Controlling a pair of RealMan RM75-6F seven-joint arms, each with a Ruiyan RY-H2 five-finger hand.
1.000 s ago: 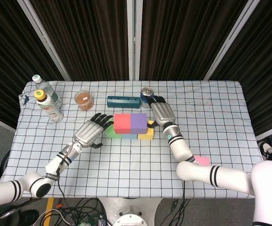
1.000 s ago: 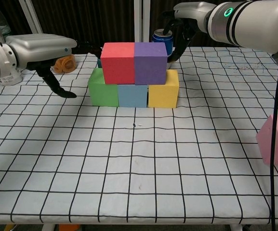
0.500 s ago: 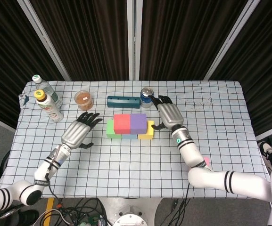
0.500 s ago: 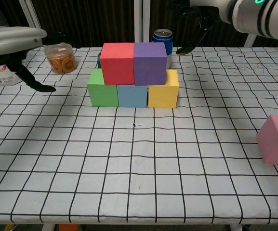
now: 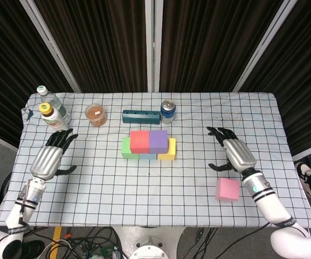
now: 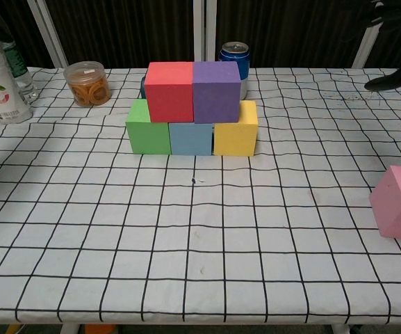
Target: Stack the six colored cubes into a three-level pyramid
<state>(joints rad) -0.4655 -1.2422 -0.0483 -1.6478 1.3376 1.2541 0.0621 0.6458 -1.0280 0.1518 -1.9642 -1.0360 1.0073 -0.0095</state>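
Change: both hands have drawn back from the stack to the outer sides of the surface [image 5: 160,183].
Pink cube [image 5: 227,189]: lies alone, near the front right, just in front of the right hand [image 5: 235,154].
Right hand: empty, fingers spread wide; clearly the nearer one.
Left hand [image 5: 51,157]: empty, spread, well apart from the cube.
Stack: red cube [image 6: 169,91] and purple cube [image 6: 216,91] on green, blue, yellow; top level missing.
Hidden: chest view cuts the pink cube's right edge and shows only the right hand's fingertips.
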